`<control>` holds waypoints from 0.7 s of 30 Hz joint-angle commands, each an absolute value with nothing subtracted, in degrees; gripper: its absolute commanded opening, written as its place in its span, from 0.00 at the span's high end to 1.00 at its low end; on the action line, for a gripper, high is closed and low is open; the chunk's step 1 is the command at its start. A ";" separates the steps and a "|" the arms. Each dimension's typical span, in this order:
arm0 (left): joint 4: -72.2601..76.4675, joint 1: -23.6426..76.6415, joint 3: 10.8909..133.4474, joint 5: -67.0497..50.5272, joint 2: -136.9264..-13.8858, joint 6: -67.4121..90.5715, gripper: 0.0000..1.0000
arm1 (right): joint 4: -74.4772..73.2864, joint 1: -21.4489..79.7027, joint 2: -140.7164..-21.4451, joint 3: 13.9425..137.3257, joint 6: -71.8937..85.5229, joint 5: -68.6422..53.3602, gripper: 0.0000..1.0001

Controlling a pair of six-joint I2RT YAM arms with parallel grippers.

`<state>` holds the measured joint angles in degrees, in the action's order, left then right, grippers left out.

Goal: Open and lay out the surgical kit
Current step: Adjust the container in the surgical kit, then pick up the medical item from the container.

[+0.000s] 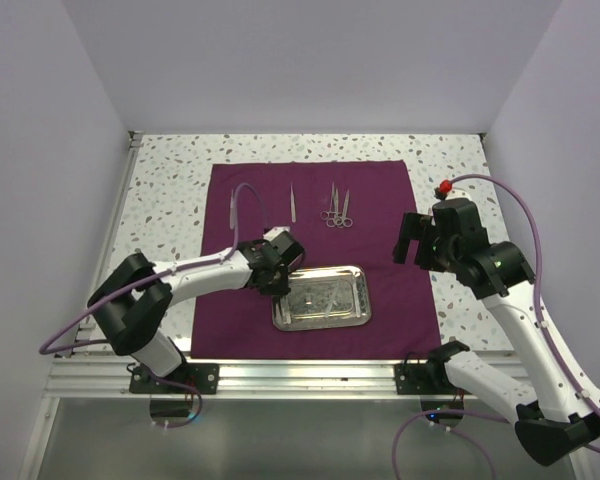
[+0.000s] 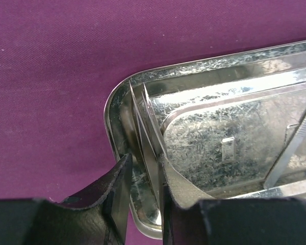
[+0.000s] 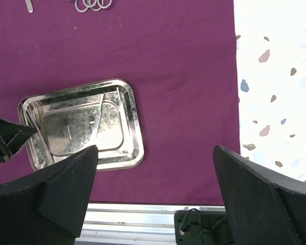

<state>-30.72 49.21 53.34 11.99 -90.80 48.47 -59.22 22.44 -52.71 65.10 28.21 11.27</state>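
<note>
Step in hand: removal of an instrument from the steel tray (image 1: 363,296) was judged to be under way; the cloth wrap (image 1: 380,190) was already spread flat on the table (image 1: 170,190).
Kit location: the tray lay on the near half of the cloth; tweezers (image 1: 292,204) and ring-handled instruments (image 1: 338,210) were laid out on the far half, just beside each other.
Left gripper (image 2: 145,163): positioned at the tray's left end, jaws drawn close on either side of a thin steel instrument (image 2: 143,127) leaning against the tray wall. Whether the pads were pressing it could not be told.
Right gripper (image 3: 155,153): held above the cloth's right part, spread wide, nothing between the fingers.
Next move (judgement): the grip on the thin blades would need confirming. A straight lift clear of the rim was called for, then placement in the laid-out row.
Left wrist view only: the blades between the fingers.
Top view only: the laid-out row and both arms' placement.
Right wrist and top views: the empty, wide-set jaws.
</note>
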 commanded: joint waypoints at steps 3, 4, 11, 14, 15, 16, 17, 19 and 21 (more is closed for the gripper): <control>-27.60 49.22 54.32 13.18 -93.42 47.90 0.71 | -59.76 22.33 -52.29 65.65 27.16 12.74 0.02; -27.25 49.31 54.23 12.92 -93.86 47.81 0.71 | -59.77 22.32 -52.47 65.74 27.16 12.92 0.02; -24.70 49.13 54.58 11.78 -97.64 46.85 0.92 | -60.29 22.41 -52.65 66.18 26.98 13.71 0.02; -25.22 49.13 55.98 11.60 -98.26 46.41 1.00 | -60.56 22.32 -52.73 66.18 26.90 13.97 0.02; -25.40 49.04 56.42 11.60 -98.17 46.15 1.00 | -60.56 22.32 -52.65 66.27 26.98 14.06 0.02; -25.75 49.13 57.38 11.60 -98.09 45.97 1.00 | -60.47 22.41 -52.65 66.18 26.98 14.06 0.02; -26.97 49.04 58.00 11.69 -97.74 45.79 1.00 | -60.47 22.33 -52.73 66.09 26.98 13.98 0.02; -29.51 49.13 60.45 11.95 -96.86 45.09 1.00 | -60.29 22.33 -52.82 66.09 27.16 14.15 0.02; -31.80 49.13 62.48 12.39 -94.84 44.74 1.00 | -59.94 22.32 -52.82 65.92 27.33 14.24 0.02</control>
<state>-30.02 49.15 58.11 12.19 -96.51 45.82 -59.83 22.44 -52.86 65.10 28.01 12.95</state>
